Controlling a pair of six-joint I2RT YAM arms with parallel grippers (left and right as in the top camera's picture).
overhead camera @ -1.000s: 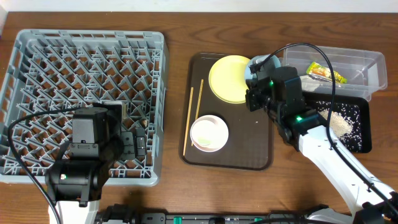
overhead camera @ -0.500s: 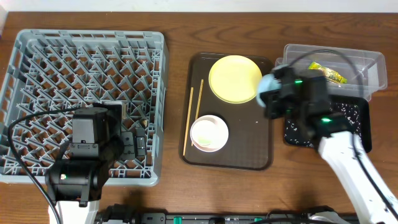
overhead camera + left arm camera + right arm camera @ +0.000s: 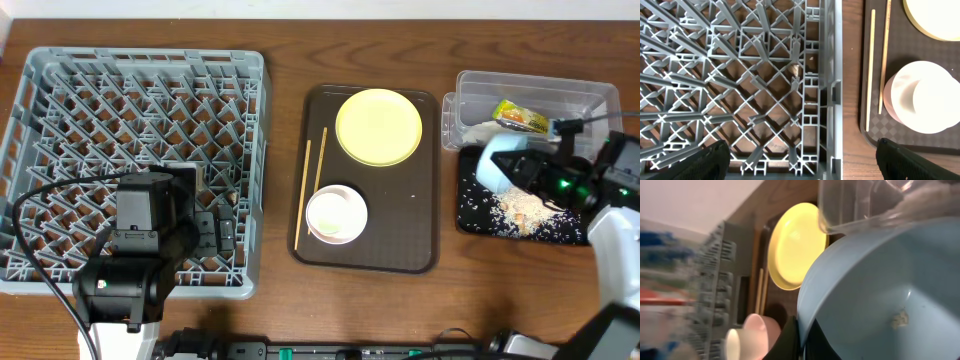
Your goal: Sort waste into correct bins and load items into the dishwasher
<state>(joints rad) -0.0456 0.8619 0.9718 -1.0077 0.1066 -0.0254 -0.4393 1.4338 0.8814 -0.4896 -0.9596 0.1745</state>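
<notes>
My right gripper (image 3: pixel 517 171) is shut on the rim of the light-blue bowl (image 3: pixel 495 163) and holds it tipped on its side over the black tray (image 3: pixel 470 215), where white rice crumbs (image 3: pixel 522 206) lie. In the right wrist view the fingers (image 3: pixel 796 336) clamp the bowl's rim (image 3: pixel 875 290), with one crumb stuck inside. The snack wrapper (image 3: pixel 522 117) lies in the clear tub (image 3: pixel 470 88). The yellow plate (image 3: pixel 378 127), pinkish-white bowl (image 3: pixel 336 215) and chopsticks (image 3: pixel 304 192) lie on the brown serving tray. My left gripper (image 3: pixel 805 165) is open over the grey dish rack's (image 3: pixel 130 150) front right edge.
The brown serving tray (image 3: pixel 415 235) sits between the rack and the two bins. The rack's rim (image 3: pixel 832 95) runs beside the tray's left edge, with a strip of wooden table (image 3: pixel 851 75) between them. Cables trail from both arms.
My right arm has carried the blue bowl from the serving tray's back right corner to the right, over the black tray, and tipped it. The left arm has not moved.
</notes>
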